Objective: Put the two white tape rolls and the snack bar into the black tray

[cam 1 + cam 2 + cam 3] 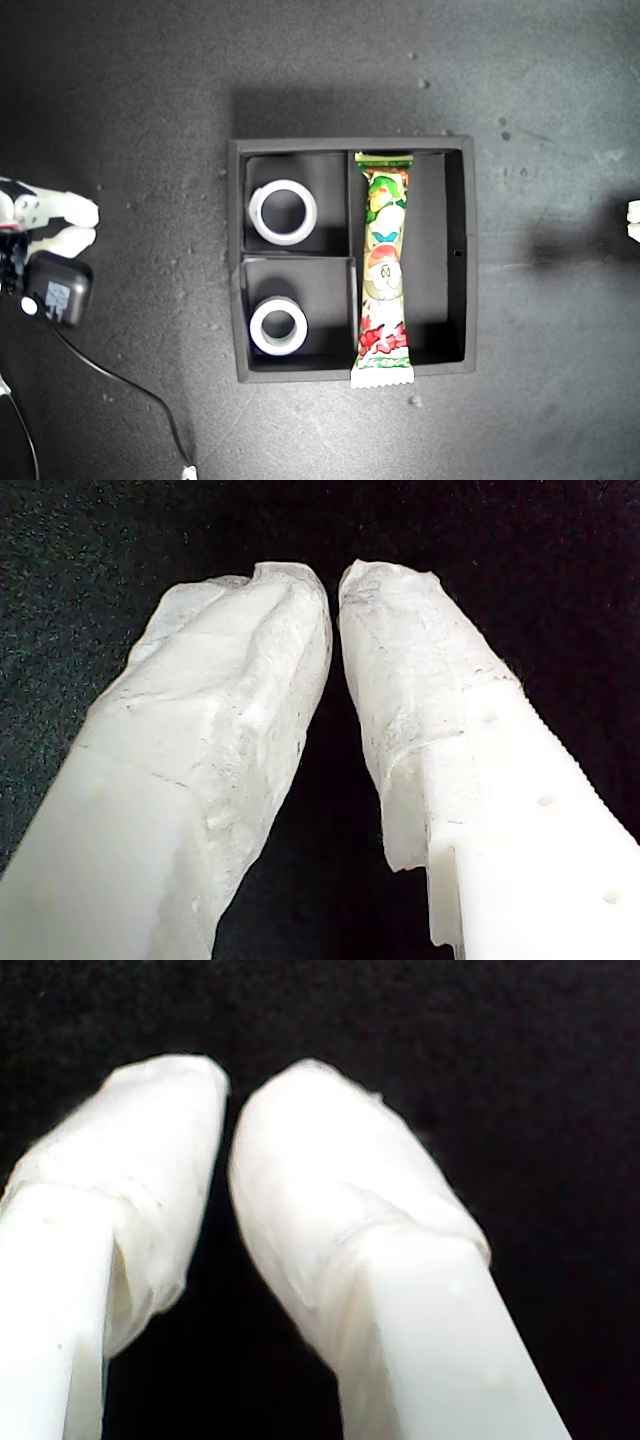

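The black tray point(432, 250) sits mid-mat in the exterior view. One white tape roll point(283, 211) lies in its upper small compartment, the other white tape roll point(279, 326) in the lower one. The snack bar point(383, 270) lies lengthwise in the long compartment, against the divider, with its lower crimped end over the tray's wall. My first gripper point(333, 585) and my second gripper point(230, 1085) are both shut over bare black mat, holding nothing. One arm's white fingers point(78, 213) show at the exterior view's left edge, another's tip point(634, 220) at its right edge; which is which is unclear.
A black box point(58, 288) rides on the arm at the exterior view's left, and a black cable point(120, 385) trails from it toward the bottom edge. The dark mat point(330, 60) surrounds the tray, dotted with small specks.
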